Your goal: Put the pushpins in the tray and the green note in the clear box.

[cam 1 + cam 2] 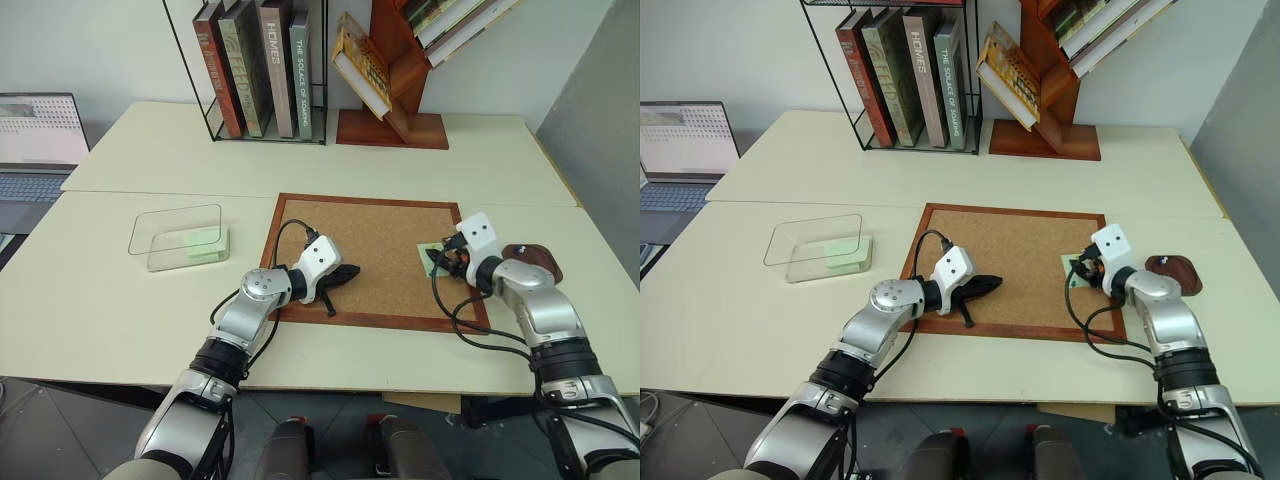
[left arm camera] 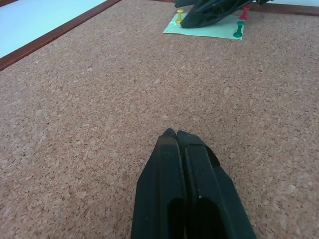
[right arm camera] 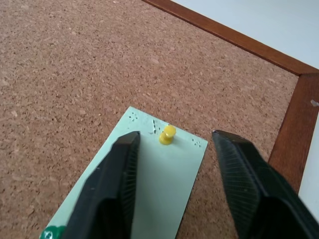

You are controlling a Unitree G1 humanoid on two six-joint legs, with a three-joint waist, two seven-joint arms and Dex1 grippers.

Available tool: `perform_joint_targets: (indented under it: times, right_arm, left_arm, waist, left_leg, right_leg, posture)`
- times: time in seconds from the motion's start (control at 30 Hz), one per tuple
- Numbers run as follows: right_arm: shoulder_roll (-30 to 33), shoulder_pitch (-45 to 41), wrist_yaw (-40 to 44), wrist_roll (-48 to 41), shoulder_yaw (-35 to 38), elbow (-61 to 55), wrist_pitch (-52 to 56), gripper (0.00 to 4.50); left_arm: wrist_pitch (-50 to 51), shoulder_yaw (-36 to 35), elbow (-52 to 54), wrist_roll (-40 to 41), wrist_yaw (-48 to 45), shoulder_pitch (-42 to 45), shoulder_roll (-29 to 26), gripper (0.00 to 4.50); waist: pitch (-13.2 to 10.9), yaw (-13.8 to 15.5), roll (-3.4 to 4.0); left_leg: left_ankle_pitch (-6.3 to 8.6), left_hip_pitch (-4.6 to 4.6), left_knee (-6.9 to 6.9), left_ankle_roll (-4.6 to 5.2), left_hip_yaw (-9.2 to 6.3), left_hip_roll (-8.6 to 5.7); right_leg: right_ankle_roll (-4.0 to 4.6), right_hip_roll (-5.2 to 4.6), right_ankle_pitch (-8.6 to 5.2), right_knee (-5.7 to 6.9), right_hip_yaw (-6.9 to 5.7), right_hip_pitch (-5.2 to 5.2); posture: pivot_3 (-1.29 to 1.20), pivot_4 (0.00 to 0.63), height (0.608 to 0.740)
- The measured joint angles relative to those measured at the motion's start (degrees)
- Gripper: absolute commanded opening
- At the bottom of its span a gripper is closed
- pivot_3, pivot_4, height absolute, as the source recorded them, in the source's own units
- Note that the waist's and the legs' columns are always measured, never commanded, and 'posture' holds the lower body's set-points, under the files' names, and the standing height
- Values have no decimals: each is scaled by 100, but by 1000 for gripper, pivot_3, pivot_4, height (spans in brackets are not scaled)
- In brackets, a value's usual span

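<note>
On the book spines at the back of the table [image 1: 120, 300] we can read "HOMES" and "THE SOLACE OF"; the other lettering is too small for us. The green note [image 3: 164, 174] is a thin pale mint slip lying flat on the cork board [image 1: 370, 250], near the board's right frame, with tiny pinholes at its corners. We see three pins in it: a yellow pin [image 3: 167, 134] standing upright, a green pin [image 2: 239, 29] and a red pin [image 2: 244, 12]. Our right hand [image 3: 174, 144] has its fingers spread, one on each side of the yellow pin, not touching it. Our left hand [image 2: 177, 137] has its fingers pressed together, holding nothing, over bare cork. The tray [image 1: 540, 260], dark brown and glossy, sits just right of the board. The clear box [image 1: 175, 240] stands well to the left, a pale green pad [image 1: 205, 243] at its right end.
</note>
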State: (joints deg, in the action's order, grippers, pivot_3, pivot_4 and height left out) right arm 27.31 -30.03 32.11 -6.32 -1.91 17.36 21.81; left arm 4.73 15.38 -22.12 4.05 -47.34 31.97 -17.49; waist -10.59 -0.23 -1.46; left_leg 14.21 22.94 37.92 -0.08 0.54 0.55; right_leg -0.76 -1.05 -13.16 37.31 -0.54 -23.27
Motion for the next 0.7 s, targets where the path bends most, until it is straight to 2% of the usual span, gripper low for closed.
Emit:
perform_joint_targets:
  times: [0.3, 0.7]
  right_arm:
    - [-90, -33, 21, 56, 3, 99, -60, 13]
    - [-38, 20, 54, -1, 81, -367, 185, 13]
  left_arm:
    - [13, 1, 18, -5, 29, -12, 0, 0]
    - [-16, 3, -11, -29, 18, -3, -5, 0]
  waist:
    - [0, 0, 0]
    - [0, -1, 1]
  left_leg:
    - [0, -1, 0, 0, -1, 0]
    - [0, -1, 0, 0, -1, 0]
  right_leg:
    - [0, 0, 0, 2, 0, 0]
    - [0, 0, 0, 3, 0, -1]
  posture:
    - [0, 150, 740]
    - [0, 150, 740]
